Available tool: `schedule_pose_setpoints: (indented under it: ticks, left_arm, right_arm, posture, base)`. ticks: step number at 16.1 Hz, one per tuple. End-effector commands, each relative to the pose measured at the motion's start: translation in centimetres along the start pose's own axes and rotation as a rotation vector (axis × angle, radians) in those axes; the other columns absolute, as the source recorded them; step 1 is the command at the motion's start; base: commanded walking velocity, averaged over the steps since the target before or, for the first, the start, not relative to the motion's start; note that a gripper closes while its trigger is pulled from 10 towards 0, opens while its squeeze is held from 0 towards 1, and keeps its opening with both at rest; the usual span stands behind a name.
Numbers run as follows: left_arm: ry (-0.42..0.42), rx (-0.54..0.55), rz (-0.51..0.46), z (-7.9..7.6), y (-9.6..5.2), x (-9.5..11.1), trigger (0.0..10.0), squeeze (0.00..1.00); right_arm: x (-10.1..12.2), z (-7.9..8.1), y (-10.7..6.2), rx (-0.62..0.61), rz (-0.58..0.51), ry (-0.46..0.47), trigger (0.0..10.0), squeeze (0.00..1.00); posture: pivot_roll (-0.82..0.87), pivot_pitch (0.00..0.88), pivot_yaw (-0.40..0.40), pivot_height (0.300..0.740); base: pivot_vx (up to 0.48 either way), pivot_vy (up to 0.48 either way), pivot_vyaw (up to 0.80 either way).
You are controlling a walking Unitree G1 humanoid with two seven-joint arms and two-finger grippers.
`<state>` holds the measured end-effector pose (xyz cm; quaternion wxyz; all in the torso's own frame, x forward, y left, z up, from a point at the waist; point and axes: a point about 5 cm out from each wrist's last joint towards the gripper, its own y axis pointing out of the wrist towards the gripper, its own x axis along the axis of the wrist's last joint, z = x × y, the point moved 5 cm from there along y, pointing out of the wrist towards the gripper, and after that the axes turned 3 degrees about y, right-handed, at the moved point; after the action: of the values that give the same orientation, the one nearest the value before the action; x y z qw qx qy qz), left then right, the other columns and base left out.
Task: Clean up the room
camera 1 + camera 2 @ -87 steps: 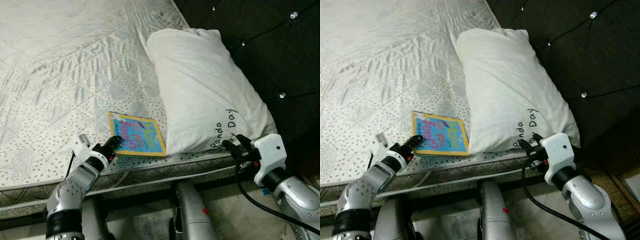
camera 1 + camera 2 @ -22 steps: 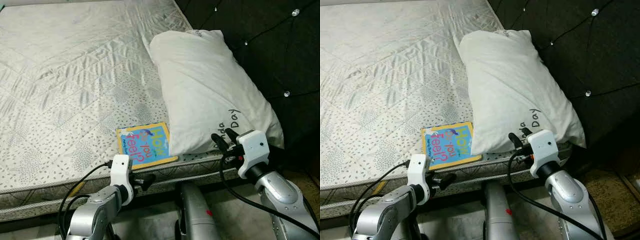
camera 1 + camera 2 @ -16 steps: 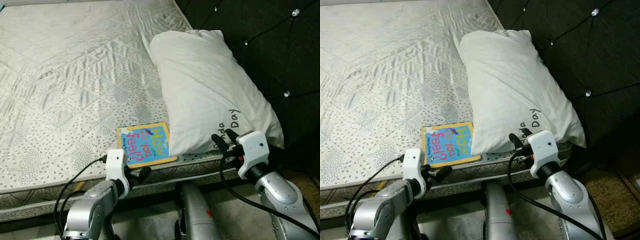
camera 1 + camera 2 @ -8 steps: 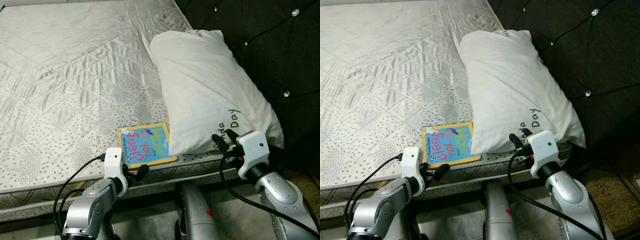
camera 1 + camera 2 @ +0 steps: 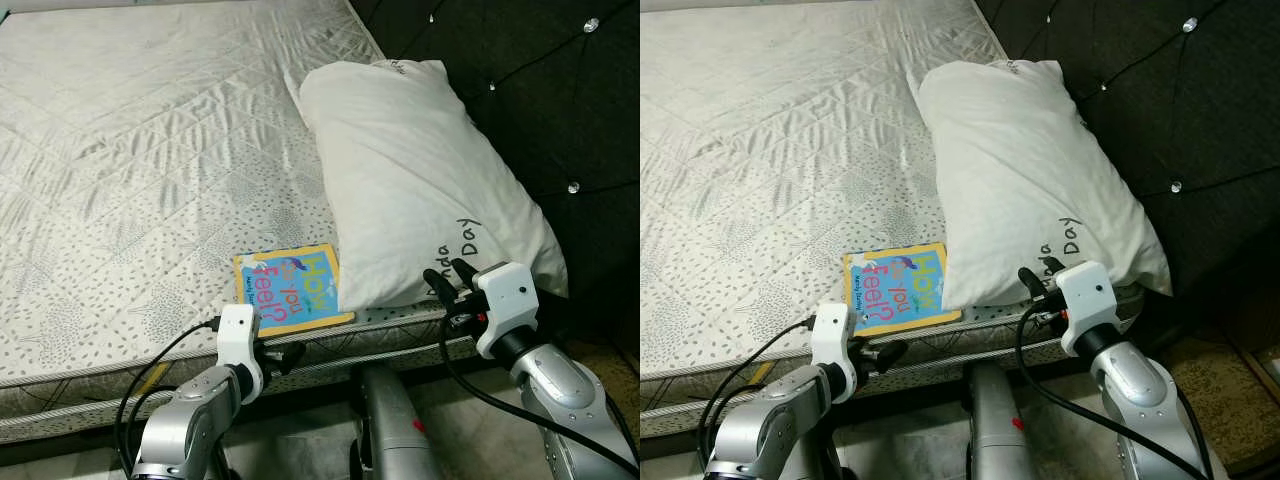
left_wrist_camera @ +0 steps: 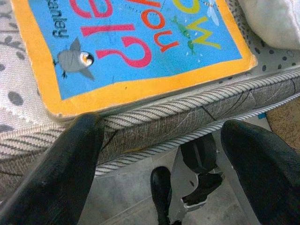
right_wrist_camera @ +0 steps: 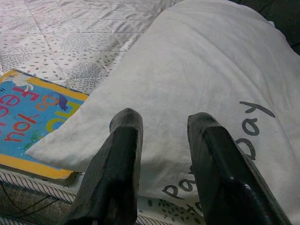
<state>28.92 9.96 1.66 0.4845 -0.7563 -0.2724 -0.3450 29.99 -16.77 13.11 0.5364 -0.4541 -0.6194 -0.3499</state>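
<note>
Since the picture book (image 5: 293, 289) lies flat on the mattress (image 5: 150, 150) at its near edge, with its right side tucked just under the near-left corner of the pillow (image 5: 420, 170), the step in hand looks to be getting a hold on that thin board cover from the front.

Its yellow border sits almost flush with the roped piping of the mattress edge, so there is little lip to catch. The left pincer (image 6: 159, 154) is spread wide and sits just below and in front of the book's near edge, its fingers (image 6: 70, 159) level with the mattress side rather than the cover. To do this well, it probably needs to rise so one finger goes over the cover and the other presses into the soft edge beneath, then close near the left corner, away from the pillow. Pulling towards the near side should free the tucked edge; lifting straight up risks dragging the pillow along.

Further right, the right pincer (image 7: 159, 154) hovers with its fingers parted and gripping nothing, just in front of the pillow's near end by the printed lettering. The dark padded headboard (image 5: 520, 80) stands to the right of the pillow.
</note>
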Motion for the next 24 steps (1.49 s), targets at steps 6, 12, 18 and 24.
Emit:
schedule_pose_setpoints:
  ticks: [6,12,18,24]
  left_arm:
    - [-0.022,0.057,-0.028,1.5,-0.1,0.8,10.0,0.0]
    - [-0.008,0.105,-0.052,3.4,0.2,1.8,10.0,0.0]
    - [0.043,0.131,-0.127,2.6,-2.5,2.2,10.0,0.0]
    - [0.122,0.271,-0.572,2.3,-8.7,8.2,10.0,0.0]
  right_arm:
    - [-0.2,-0.1,-0.3,0.0,0.004,-0.007,10.0,0.0]
    - [-0.2,-0.2,-0.4,-0.008,0.006,-0.009,10.0,0.0]
    - [0.0,-0.4,0.2,-0.022,-0.01,-0.003,10.0,0.0]
    - [1.9,0.8,3.9,-0.109,-0.06,0.261,10.0,0.0]
  posture:
    - [-0.26,0.135,-0.025,0.56]
    - [-0.27,0.137,-0.022,0.56]
    - [-0.24,0.114,-0.016,0.56]
    - [-0.15,0.032,0.005,0.56]
  base:
    - [0.0,0.0,0.0]
    - [0.0,0.0,0.0]
    - [0.0,0.0,0.0]
    - [0.0,0.0,0.0]
